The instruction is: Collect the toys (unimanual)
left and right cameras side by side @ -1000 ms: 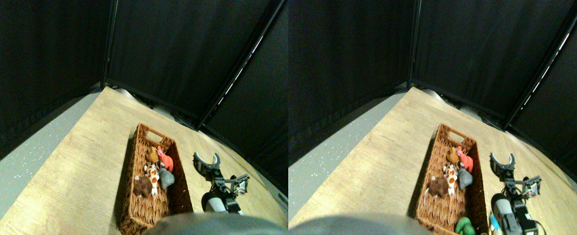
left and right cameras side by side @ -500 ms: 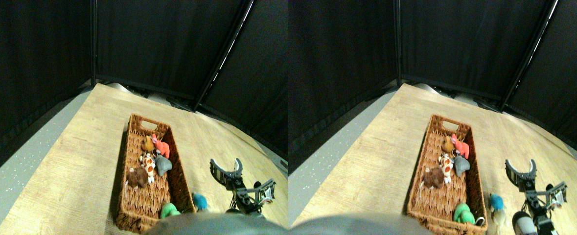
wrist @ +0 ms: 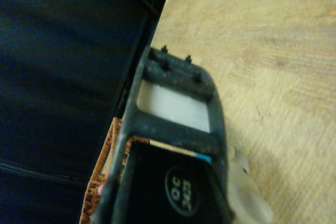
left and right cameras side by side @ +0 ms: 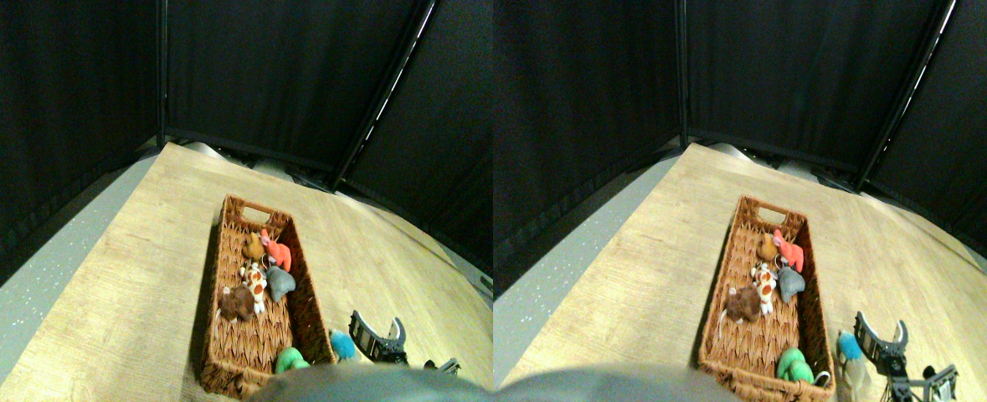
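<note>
While the right gripper sits low just right of the basket with its jaws spread and empty, a blue toy lies on the worktop between basket and jaws; inside the basket: brown toy, spotted toy, grey toy, red toy, orange-brown toy, green toy at its near end

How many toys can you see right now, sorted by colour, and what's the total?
Brown toy: 1
Orange-brown toy: 1
Red toy: 1
Spotted white and orange toy: 1
Grey toy: 1
Green toy: 1
Blue toy, on the worktop outside the basket: 1
Total: 7, with 6 in the basket.
</note>
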`<move>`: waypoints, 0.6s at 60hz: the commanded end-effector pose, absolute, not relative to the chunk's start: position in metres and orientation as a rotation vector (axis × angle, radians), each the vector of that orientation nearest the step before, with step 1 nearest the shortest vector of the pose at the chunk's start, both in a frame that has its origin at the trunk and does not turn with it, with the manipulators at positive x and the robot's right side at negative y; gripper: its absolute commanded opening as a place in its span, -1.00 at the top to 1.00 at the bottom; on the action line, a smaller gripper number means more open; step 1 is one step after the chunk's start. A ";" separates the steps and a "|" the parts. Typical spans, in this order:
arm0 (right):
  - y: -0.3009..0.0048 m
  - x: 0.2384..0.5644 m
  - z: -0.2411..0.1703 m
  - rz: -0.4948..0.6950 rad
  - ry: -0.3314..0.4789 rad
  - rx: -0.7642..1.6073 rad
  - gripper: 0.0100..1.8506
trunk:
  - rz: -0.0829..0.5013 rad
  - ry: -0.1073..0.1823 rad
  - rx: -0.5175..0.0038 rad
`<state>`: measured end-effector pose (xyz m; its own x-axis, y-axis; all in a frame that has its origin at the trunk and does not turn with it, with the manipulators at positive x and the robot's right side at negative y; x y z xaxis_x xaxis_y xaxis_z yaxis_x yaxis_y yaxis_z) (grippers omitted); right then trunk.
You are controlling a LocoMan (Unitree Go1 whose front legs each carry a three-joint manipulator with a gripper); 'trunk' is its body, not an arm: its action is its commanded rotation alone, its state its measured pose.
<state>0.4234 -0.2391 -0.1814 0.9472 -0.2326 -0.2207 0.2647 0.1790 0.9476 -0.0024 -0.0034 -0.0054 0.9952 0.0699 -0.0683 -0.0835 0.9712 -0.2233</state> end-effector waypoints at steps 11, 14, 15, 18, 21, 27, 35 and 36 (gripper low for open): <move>-0.242 0.418 -0.215 -0.448 0.176 1.396 0.12 | 0.106 0.078 -0.274; -0.241 0.420 -0.221 -0.454 0.211 1.438 0.17 | 0.110 0.079 -0.279; -0.241 0.420 -0.223 -0.455 0.215 1.447 0.19 | 0.110 0.079 -0.279; -0.240 0.421 -0.227 -0.448 0.223 1.460 0.22 | 0.113 0.081 -0.282; -0.240 0.423 -0.232 -0.452 0.235 1.449 0.24 | 0.114 0.081 -0.284; -0.242 0.425 -0.239 -0.447 0.266 1.444 0.23 | 0.118 0.085 -0.288; -0.246 0.429 -0.250 -0.498 0.286 1.442 0.19 | 0.120 0.087 -0.286; -0.246 0.429 -0.250 -0.498 0.286 1.442 0.19 | 0.119 0.088 -0.286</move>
